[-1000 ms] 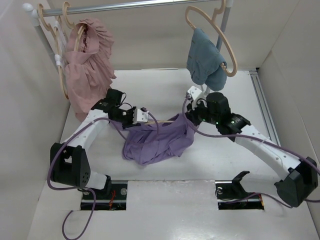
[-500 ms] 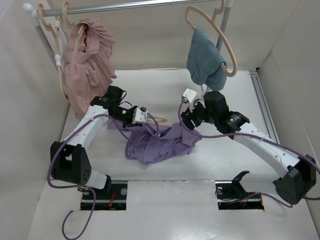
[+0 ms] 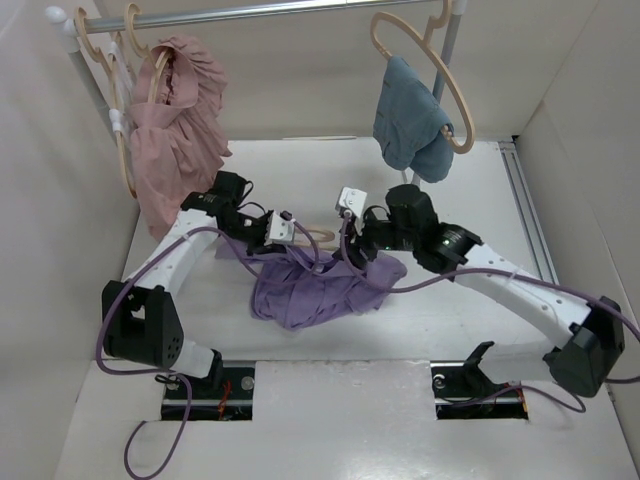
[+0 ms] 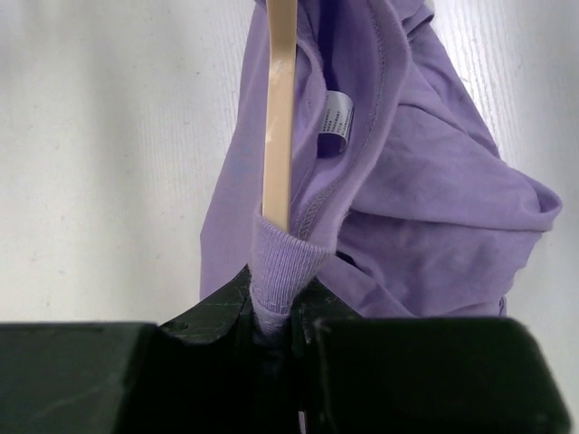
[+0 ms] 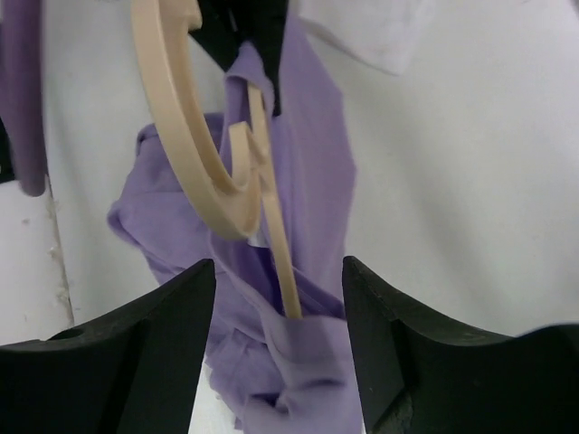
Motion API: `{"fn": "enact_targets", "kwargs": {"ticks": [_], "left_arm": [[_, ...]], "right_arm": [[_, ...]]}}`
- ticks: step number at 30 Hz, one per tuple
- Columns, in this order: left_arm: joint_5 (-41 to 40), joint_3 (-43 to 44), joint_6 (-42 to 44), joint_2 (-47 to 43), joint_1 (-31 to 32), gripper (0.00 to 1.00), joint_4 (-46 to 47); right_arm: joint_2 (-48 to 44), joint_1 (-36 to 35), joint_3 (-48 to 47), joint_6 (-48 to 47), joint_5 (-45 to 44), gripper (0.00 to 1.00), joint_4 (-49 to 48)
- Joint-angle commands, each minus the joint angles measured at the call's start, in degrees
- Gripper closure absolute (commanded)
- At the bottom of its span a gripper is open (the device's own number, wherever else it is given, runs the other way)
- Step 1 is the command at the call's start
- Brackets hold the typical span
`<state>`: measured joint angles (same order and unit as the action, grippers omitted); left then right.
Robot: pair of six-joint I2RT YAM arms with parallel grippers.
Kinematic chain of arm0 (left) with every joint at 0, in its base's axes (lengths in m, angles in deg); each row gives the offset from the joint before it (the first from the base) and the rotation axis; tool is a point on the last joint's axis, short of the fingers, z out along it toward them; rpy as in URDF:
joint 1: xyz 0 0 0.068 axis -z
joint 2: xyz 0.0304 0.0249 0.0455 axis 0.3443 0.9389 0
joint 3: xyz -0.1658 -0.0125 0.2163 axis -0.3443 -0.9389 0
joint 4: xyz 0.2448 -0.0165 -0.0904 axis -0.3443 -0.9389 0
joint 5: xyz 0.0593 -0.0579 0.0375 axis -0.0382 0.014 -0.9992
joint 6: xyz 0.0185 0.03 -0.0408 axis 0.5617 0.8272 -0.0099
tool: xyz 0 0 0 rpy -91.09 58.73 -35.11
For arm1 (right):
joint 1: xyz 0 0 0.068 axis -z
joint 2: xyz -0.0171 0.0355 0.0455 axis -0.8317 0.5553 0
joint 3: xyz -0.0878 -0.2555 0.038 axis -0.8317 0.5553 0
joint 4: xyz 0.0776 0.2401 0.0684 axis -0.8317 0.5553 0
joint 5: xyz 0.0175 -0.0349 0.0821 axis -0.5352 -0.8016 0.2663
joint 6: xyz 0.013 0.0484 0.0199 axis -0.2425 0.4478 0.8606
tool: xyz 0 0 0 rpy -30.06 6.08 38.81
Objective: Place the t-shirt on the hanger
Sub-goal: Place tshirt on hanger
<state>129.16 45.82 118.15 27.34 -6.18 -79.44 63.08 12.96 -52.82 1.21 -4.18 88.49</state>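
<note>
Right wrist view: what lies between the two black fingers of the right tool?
The thin beige wooden hanger and the bunched lavender-purple t-shirt lie there; the right wrist view shows it.

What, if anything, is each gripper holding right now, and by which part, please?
The left gripper pinches the t-shirt by a fold of its ribbed edge, where the hanger enters the fabric. The right gripper is open and holds nothing.

White matte table [image 3: 300, 170]. Lying mid-surface: crumpled lavender t-shirt [image 3: 305, 295], bunched in loose folds, lower heap on the tabletop, upper edge raised off it. Bolted at near edge: left arm base [image 3: 205, 388], right arm base [image 3: 478, 388]. Along right edge: metal rail [image 3: 527, 215].
</note>
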Motion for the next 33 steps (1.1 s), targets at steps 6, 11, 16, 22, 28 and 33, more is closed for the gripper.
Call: {"fn": "enact_targets", "kwargs": {"ticks": [6,11,16,22,28,33], "left_arm": [[8.48,3.45,-4.2,-0.43,0.28,1.0,-0.19],[10.5,4.6,-3.58,0.18,-0.24,1.0,-2.03],[11.13,5.22,-4.11,1.33,-1.11,1.0,-2.65],[8.23,5.74,-10.35,2.56,-2.79,0.81,0.68],[3.13,5.74,-10.88,2.56,-4.38,0.66,3.32],[2.51,6.97,-13.42,3.08,-4.38,0.57,5.69]], "right_arm": [[6.51,-0.72,-0.83,0.9,6.06,0.37,-8.6],[11.34,-0.72,-0.3,1.52,3.51,0.44,-10.8],[13.46,-0.03,-2.14,5.38,4.21,0.98,-12.12],[7.59,1.82,1.1,7.05,6.67,1.0,-12.65],[-0.76,3.05,6.37,7.66,7.29,1.0,-12.65],[-1.57,3.06,5.25,8.2,5.11,1.0,-9.32]]}}
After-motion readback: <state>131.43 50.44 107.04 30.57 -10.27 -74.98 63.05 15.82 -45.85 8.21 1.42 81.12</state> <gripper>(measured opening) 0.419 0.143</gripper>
